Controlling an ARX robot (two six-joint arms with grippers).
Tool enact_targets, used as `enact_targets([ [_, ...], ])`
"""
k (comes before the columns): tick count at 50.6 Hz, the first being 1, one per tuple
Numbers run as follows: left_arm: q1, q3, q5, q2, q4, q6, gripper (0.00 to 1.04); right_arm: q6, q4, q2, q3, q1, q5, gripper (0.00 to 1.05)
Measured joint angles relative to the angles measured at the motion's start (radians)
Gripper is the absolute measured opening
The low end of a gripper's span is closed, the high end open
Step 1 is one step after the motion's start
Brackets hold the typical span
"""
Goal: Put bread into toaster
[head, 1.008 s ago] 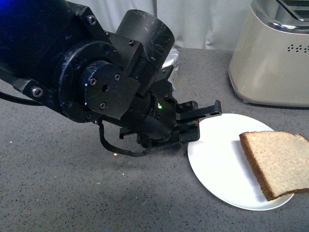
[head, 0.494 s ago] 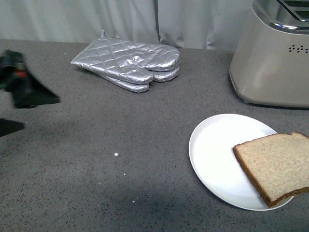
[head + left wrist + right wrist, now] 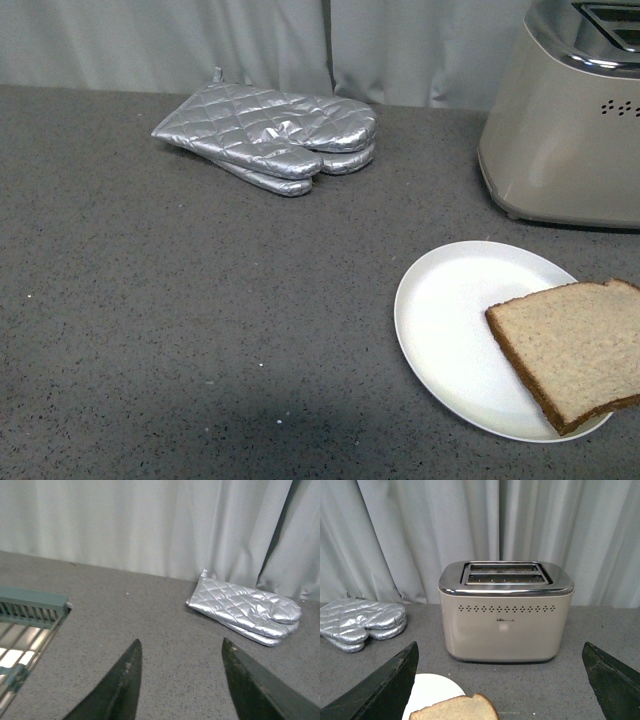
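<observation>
Looking through the front view, we see the bread [image 3: 570,350] lying flat on the right part of a white plate [image 3: 450,330]. Its near corner juts past the plate's rim and its right edge is cut off by the frame. The plate sits on a speckled grey surface [image 3: 150,330]. Behind the plate and apart from it stands the toaster [image 3: 565,120], at the far right and partly out of frame, with its chrome top and dotted vents showing. Further left, close to the pale curtain [image 3: 200,40], two silver quilted oven mitts [image 3: 270,135] lie stacked one on the other.

In the left wrist view we find the left tool [image 3: 181,645] about half open. Its two dark fingers [image 3: 122,685] stand apart and pinch nothing, and only grey surface shows between them. Beyond it the oven mitts lie at the foot of the curtain. A green slatted rack [image 3: 30,612] shows in part, and we cannot tell more about it.

In the right wrist view we see the right tool [image 3: 500,647] spread wide, holding nothing. Its fingers [image 3: 385,690] frame the toaster, which faces the camera with both top slots visible. The bread's rounded crust and part of the plate lie nearer than the toaster, between the fingers. The oven mitts rest well apart from the toaster.
</observation>
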Motion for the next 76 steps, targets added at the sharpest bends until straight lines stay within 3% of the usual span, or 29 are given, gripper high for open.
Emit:
enact_targets([
  [6,-0.184,-0.009,-0.171,-0.383,-0.312,0.021,0.23,0.000,0.000,0.000,0.000,0.000,0.004,0.95],
  [9,-0.246,-0.009,-0.225,-0.455,-0.347,0.026,0.14,0.000,0.000,0.000,0.000,0.000,0.004,0.95],
  [11,-0.323,-0.009,-0.316,-0.484,-0.358,0.028,0.05,0.000,0.000,0.000,0.000,0.000,0.003,0.95],
  [17,-0.401,-0.009,-0.366,-0.504,-0.377,0.031,0.04,0.000,0.000,0.000,0.000,0.000,0.003,0.95],
  [46,-0.407,-0.008,-0.375,-0.655,-0.530,0.031,0.04,0.000,0.000,0.000,0.000,0.000,0.001,0.95],
  [52,-0.407,-0.008,-0.375,-0.797,-0.697,0.032,0.04,0.000,0.000,0.000,0.000,0.000,0.001,0.95],
  [76,-0.408,-0.008,-0.375,-0.824,-0.706,0.032,0.07,0.000,0.000,0.000,0.000,0.000,0.000,0.95],
])
